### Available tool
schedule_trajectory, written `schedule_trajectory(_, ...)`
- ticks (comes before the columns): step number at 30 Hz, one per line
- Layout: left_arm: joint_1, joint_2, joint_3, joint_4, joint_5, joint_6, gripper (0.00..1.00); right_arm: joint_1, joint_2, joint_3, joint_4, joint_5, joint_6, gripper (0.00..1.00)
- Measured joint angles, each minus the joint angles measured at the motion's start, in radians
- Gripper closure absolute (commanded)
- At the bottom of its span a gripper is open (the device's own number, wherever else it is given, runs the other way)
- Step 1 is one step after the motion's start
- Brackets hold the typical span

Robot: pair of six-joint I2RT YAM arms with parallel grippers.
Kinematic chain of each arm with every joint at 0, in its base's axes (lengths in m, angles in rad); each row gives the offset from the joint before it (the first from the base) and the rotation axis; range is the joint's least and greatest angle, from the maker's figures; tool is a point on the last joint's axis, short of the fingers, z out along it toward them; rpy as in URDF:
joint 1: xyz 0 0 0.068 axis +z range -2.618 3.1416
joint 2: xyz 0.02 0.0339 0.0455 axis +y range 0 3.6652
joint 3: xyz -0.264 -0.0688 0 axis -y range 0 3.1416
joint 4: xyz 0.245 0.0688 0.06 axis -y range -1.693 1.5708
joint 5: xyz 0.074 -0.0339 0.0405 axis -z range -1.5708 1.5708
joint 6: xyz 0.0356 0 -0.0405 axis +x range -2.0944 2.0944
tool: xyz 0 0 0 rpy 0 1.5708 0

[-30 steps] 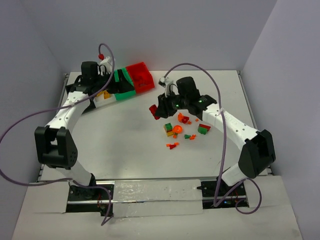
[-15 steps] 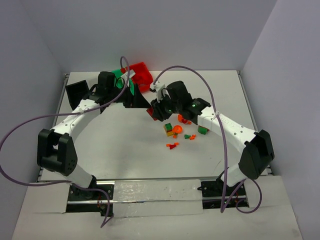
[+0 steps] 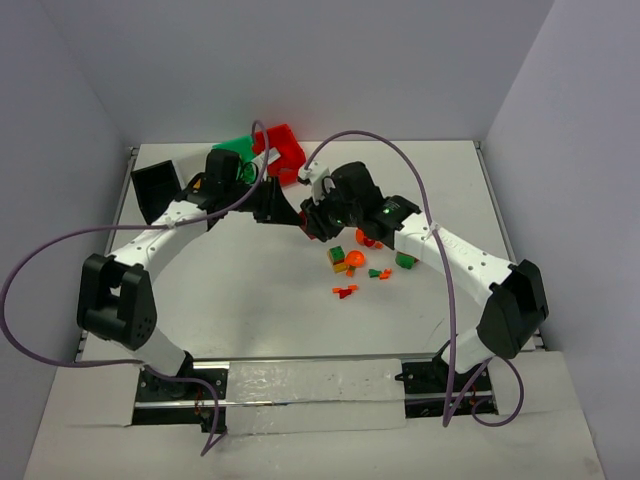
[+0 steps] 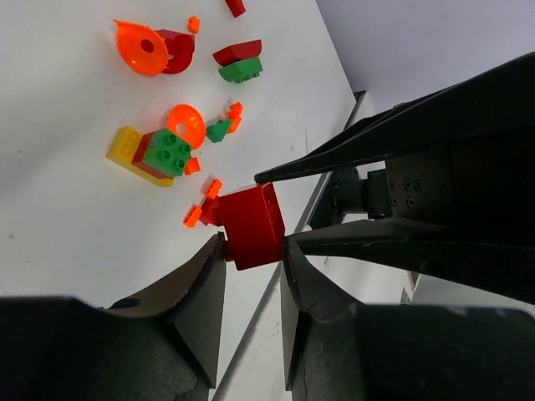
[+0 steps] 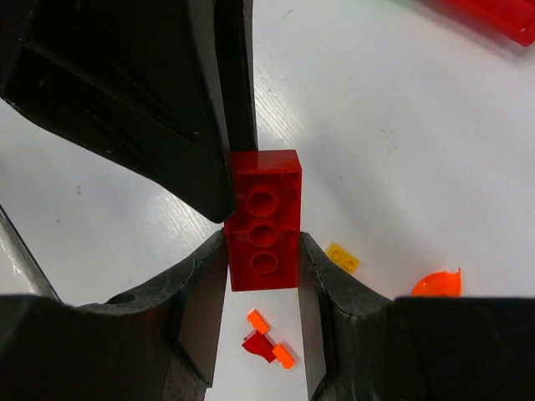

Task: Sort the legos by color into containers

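Observation:
A red brick [image 5: 264, 221] hangs in the air between the two arms, above the white table. My right gripper [image 5: 262, 251] is shut on its lower end, one finger on each long side. My left gripper [image 4: 252, 242] comes from the other side, and its fingertips press the opposite faces of the same red brick [image 4: 251, 225]. In the top view the left gripper [image 3: 285, 210] and right gripper [image 3: 312, 218] meet tip to tip. Loose legos [image 3: 360, 255] in red, green, yellow and orange lie just right of the meeting point. The red bin [image 3: 283, 150], green bin [image 3: 235, 150] and black bin [image 3: 155, 190] stand at the back left.
The left arm hides most of the white bin. Below the brick lie a small red and orange piece [image 5: 267, 341] and a yellow plate [image 5: 343, 257]. An orange disc [image 4: 142, 48] and a green brick on a yellow one [image 4: 167, 150] lie further off.
The left arm swung right from the bins to meet the right gripper, and its jaws closed onto the red brick. The right gripper stayed almost in place, still holding the brick.

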Motion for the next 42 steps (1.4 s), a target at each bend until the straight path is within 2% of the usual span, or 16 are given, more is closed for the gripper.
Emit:
schedule_trajectory(1, -0.001, 0.005, 0.001, 0.001, 0.004, -0.003, 0.96, 0.000, 0.000, 0.000, -0.004, 0.002, 0.000, 0.58)
schedule_trajectory(2, -0.001, 0.011, 0.004, 0.001, 0.010, -0.004, 1.00, 0.000, 0.000, 0.000, -0.007, 0.005, -0.001, 0.45)
schedule_trajectory(8, 0.012, 0.085, 0.097, -0.060, -0.035, 0.050, 1.00, -0.002, 0.000, -0.002, -0.009, 0.025, 0.001, 0.05)
schedule_trajectory(9, 0.020, 0.100, 0.122, -0.070, -0.054, 0.064, 1.00, -0.005, 0.000, -0.004, -0.009, 0.028, 0.004, 0.03)
schedule_trajectory(13, 0.075, 0.180, 0.282, -0.099, -0.186, 0.141, 1.00, -0.054, -0.008, -0.029, -0.008, 0.010, 0.029, 0.01)
schedule_trajectory(16, 0.107, 0.267, 0.432, -0.096, -0.335, 0.205, 1.00, -0.125, -0.010, -0.036, -0.011, -0.013, 0.053, 0.01)
schedule_trajectory(21, 0.112, 0.500, 0.746, -0.096, -0.585, 0.293, 0.98, -0.222, -0.019, -0.046, -0.012, -0.035, 0.083, 0.00)
schedule_trajectory(26, 0.112, 0.655, 0.844, -0.070, -0.751, 0.361, 0.95, -0.257, -0.046, -0.064, -0.019, -0.041, 0.089, 0.00)
schedule_trajectory(27, 0.112, 0.681, 0.855, -0.065, -0.775, 0.373, 0.91, -0.261, -0.053, -0.066, -0.022, -0.041, 0.089, 0.00)
schedule_trajectory(28, 0.112, 0.709, 0.871, -0.063, -0.796, 0.384, 0.79, -0.263, -0.060, -0.069, -0.023, -0.041, 0.089, 0.00)
schedule_trajectory(31, 0.111, 0.775, 0.907, -0.041, -0.829, 0.415, 0.49, -0.268, -0.078, -0.074, -0.026, -0.040, 0.088, 0.00)
schedule_trajectory(34, 0.109, 0.804, 0.917, -0.019, -0.849, 0.446, 0.30, -0.271, -0.086, -0.077, -0.030, -0.038, 0.083, 0.02)
schedule_trajectory(37, 0.107, 0.805, 0.926, -0.009, -0.863, 0.461, 0.25, -0.271, -0.087, -0.079, -0.038, -0.029, 0.073, 0.08)
schedule_trajectory(42, 0.107, 0.775, 0.930, -0.010, -0.858, 0.461, 0.23, -0.271, -0.076, -0.081, -0.060, -0.007, 0.044, 0.18)
